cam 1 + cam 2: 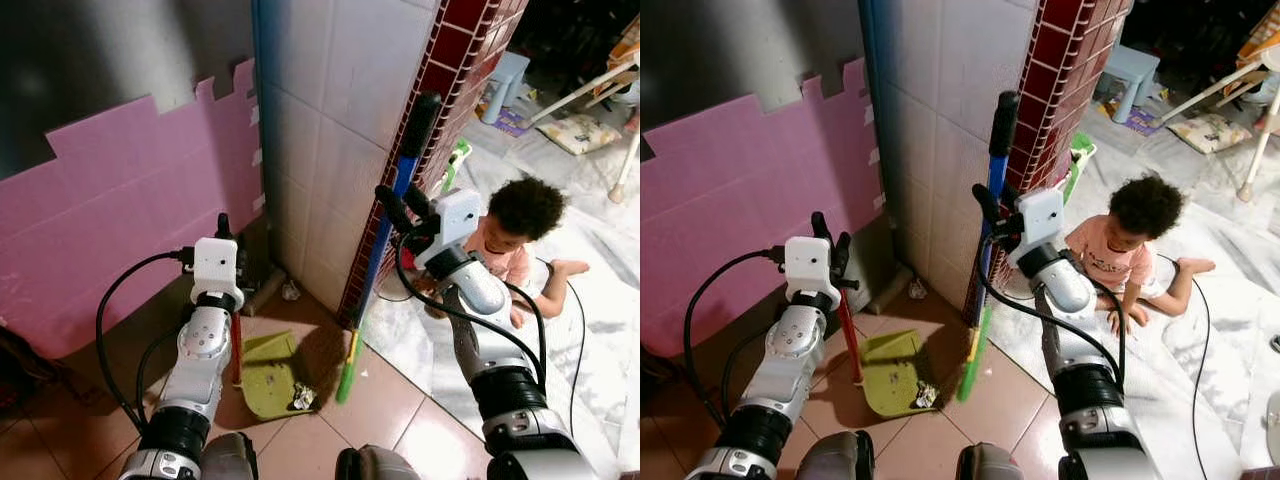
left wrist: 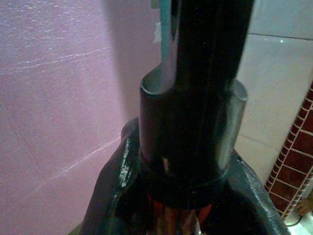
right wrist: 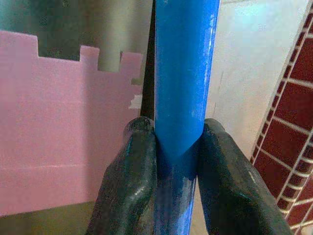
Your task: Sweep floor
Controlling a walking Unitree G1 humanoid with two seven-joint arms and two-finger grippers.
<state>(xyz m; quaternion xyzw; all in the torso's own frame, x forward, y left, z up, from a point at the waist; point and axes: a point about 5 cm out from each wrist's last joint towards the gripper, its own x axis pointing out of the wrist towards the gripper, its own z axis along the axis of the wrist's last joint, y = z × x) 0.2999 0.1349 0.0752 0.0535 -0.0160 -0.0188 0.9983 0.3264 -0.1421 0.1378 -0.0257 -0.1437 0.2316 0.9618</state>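
I see the broom [image 1: 378, 262] standing almost upright at the corner of the red brick pillar [image 1: 450, 80]. Its blue stick has a black top, and the green and yellow head touches the brown floor tiles [image 1: 380, 410]. The right gripper [image 1: 988, 212] pinches the blue stick; in the right wrist view both fingers [image 3: 129, 181] press on it from two sides.

Just beside the broom head, to my left, lies the green dustpan [image 1: 268, 372] flat on the floor. Some crumpled trash [image 1: 302, 397] sits at its edge, near the broom head, inside the pan. The red handle [image 1: 849, 335] of the dustpan rises up, and the left gripper [image 1: 828, 240] is closed around its black top end.

Behind the dustpan I see a pink foam panel [image 1: 120, 200] against the wall, and white wall tiles [image 1: 320, 120] next to it. A small child [image 1: 1130, 245] sits on the marble floor [image 1: 600, 300] just behind the right arm, near the pillar.
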